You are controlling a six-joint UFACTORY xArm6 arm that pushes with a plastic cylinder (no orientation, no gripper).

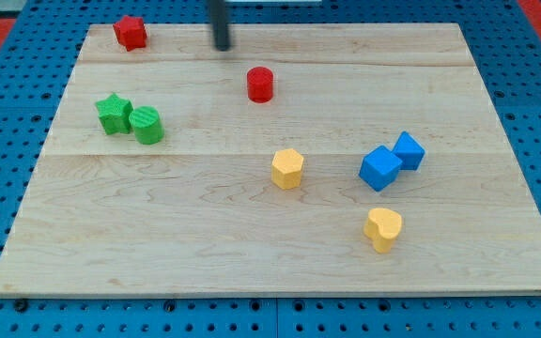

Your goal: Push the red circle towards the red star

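Red circle point(260, 84) is the block in question, and it is sitting in the upper middle of the wooden board point(252, 244), well apart from the red star point(131, 32), which is lying near the board's top left corner.

Starting at the view's bottom, a yellow heart-shaped block point(383, 228) is resting toward the lower right. Farther up, a yellow hexagon-like block point(287, 168) is sitting near the board's centre. To its right, two blue blocks are lying touching each other: a larger blue cube point(379, 168) and a smaller blue triangular block just up and to the right of it.

On the view's left, a green cylinder point(146, 125) is pressing against a green star point(114, 114), the star being on the left of the pair.

Beyond these, the red circle is standing alone, with bare wood all round it.

At the view's top, the dark rod is coming down from the upper edge, and my tip point(223, 46) is resting on the board up and to the left of the red circle, near it but not touching. The tip is lying between the red circle and the red star, closer to the circle. The rod has no jaws, so nothing is being held.
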